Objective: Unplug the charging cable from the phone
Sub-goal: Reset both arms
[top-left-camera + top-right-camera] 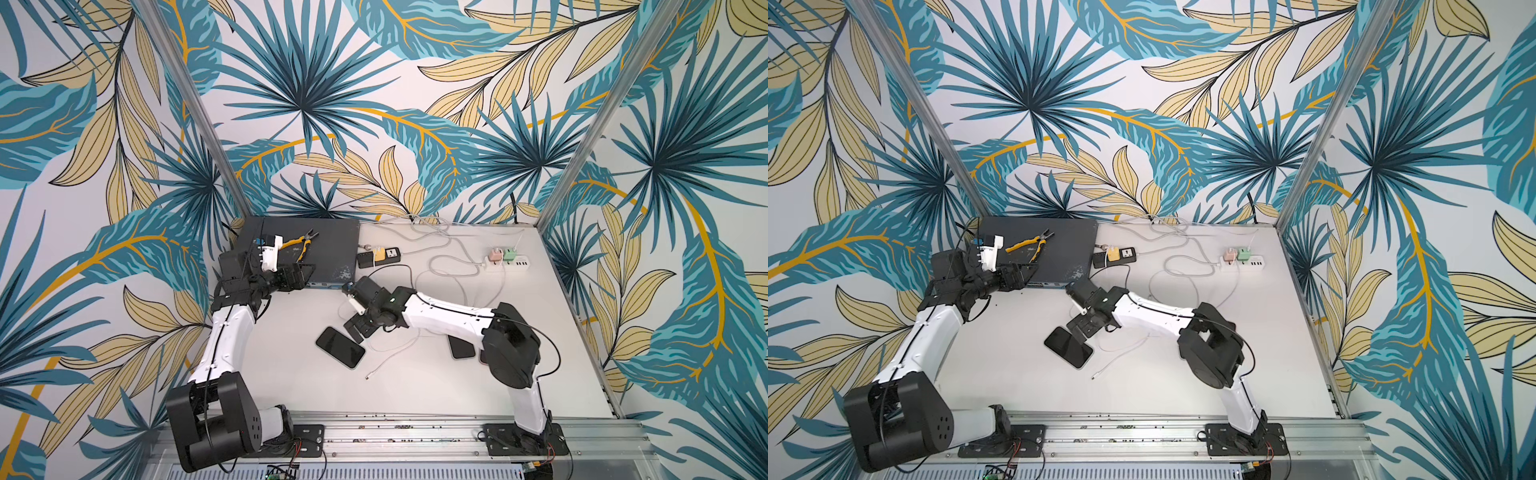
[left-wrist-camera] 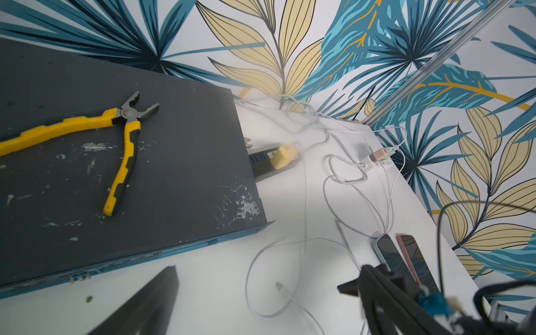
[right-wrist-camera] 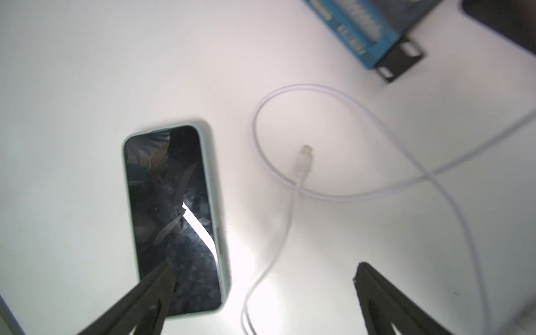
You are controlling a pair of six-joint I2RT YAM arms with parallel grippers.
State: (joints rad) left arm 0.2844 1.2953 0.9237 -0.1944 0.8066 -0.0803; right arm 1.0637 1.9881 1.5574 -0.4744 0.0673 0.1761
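The phone (image 1: 340, 347) (image 1: 1068, 347), in a pale green case with its dark screen up, lies mid-table. My right gripper (image 1: 356, 329) (image 1: 1080, 328) hovers open over its far corner. In the right wrist view the phone (image 3: 174, 220) sits beside the white charging cable, whose plug (image 3: 306, 156) lies loose on the table inside a loop, clear of the phone. The right gripper (image 3: 264, 272) holds nothing. My left gripper (image 1: 291, 277) (image 2: 268, 278) is open and empty at the dark box's front edge. The same plug (image 2: 278, 285) lies ahead of it.
A dark box (image 1: 324, 245) at the back left carries yellow pliers (image 1: 301, 243). Black (image 1: 378, 255) and white (image 1: 509, 262) power strips feed tangled cables. Another loose cable end (image 1: 368, 377) lies near the phone. Two more phones (image 2: 388, 255) lie under the right arm.
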